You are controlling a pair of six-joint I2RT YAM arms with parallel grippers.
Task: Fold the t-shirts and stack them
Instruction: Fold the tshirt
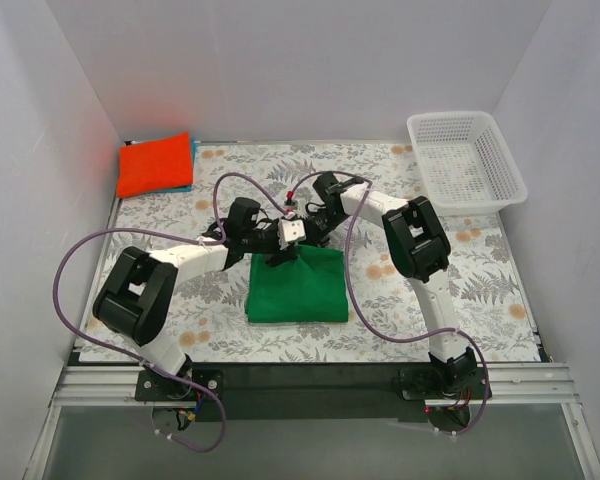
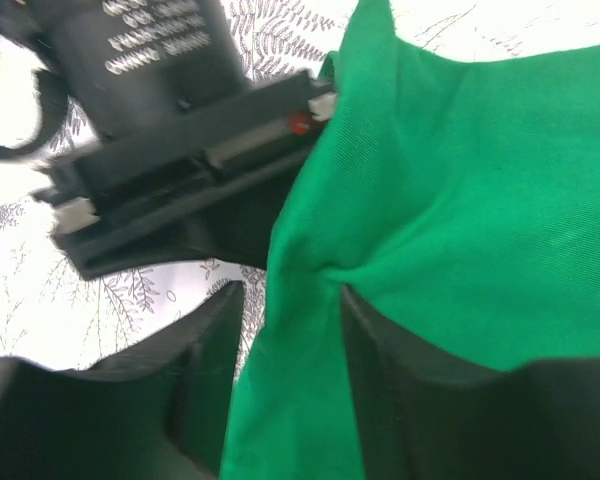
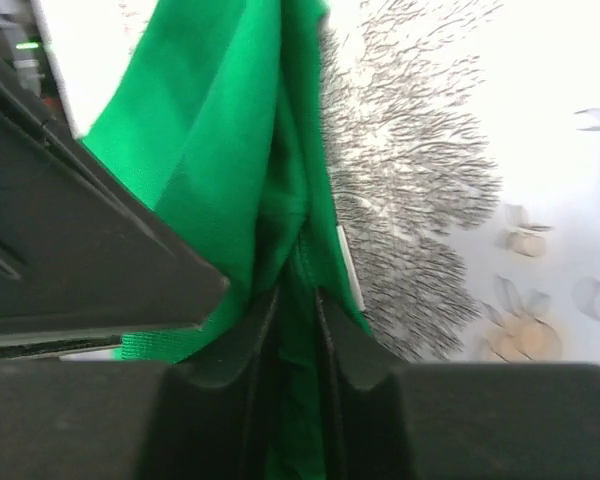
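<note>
Half-open left gripper (image 2: 290, 300) straddles green t-shirt (image 1: 298, 290); right gripper (image 3: 295, 300) is letting go of it

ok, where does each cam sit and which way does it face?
Top external: above and behind the bases, facing down at the table; shows left arm, right arm, green t-shirt, orange-red t-shirt, mesh basket.
Left wrist: on the left arm, facing along its own fingers into green cloth; right arm upper left.
Right wrist: on the right arm, facing along its fingers opening around that cloth.
Shared: all three see the green t-shirt.
</note>
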